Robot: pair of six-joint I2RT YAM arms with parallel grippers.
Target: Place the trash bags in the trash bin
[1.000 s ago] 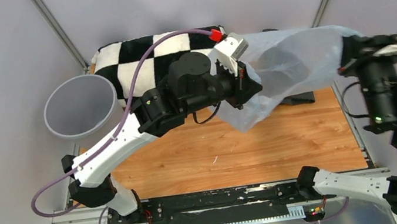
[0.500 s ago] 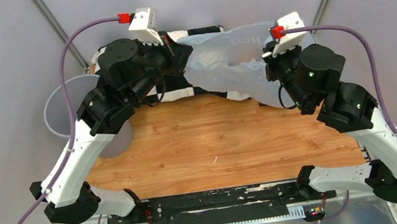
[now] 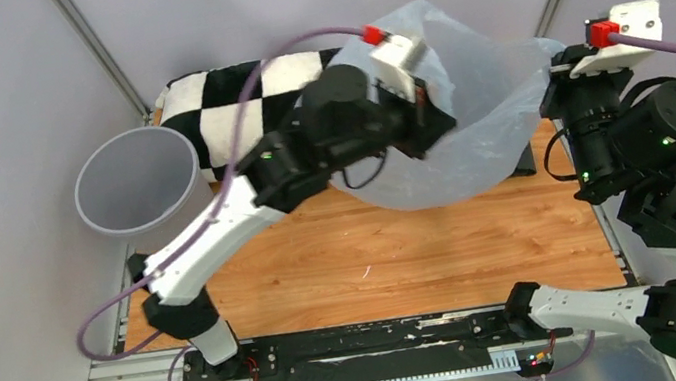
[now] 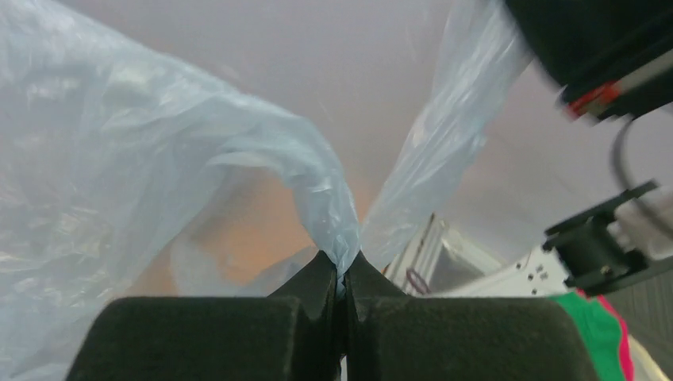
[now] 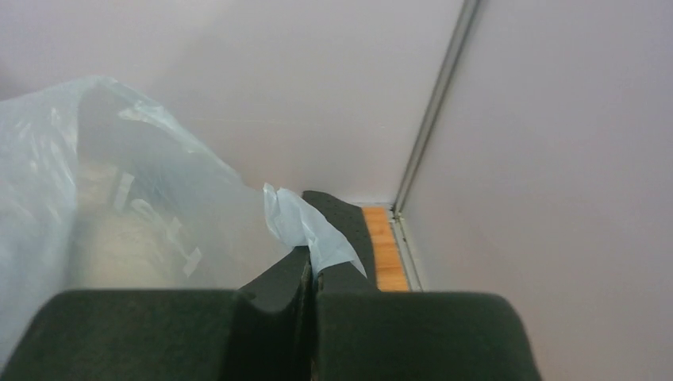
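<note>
**A:** Where is the trash bag (image 3: 481,124) sitting?

**B:** It isn't sitting anywhere. It hangs ballooned above the wooden table (image 3: 374,256), around twelve to one o'clock in the overhead view, strung between the two arms.

**A:** And how are the pincers?

**B:** The left gripper (image 4: 343,274) has its jaws pressed together on a gathered pleat of the film. The right gripper (image 5: 312,266) is likewise clamped on a thin flap at the bag's far edge.

**A:** Why two grips, that far apart?

**B:** My guess is that it keeps the thin plastic spread and off the surface, so that it doesn't drag or fold over itself.

**A:** And the trash bin (image 3: 135,180)?

**B:** It's at about ten o'clock, mouth up, just beside the checkered pillow (image 3: 230,105) and well apart from the bag. Nothing is in it that I can see, so I think the carry leftwards is yet to be done.
</note>
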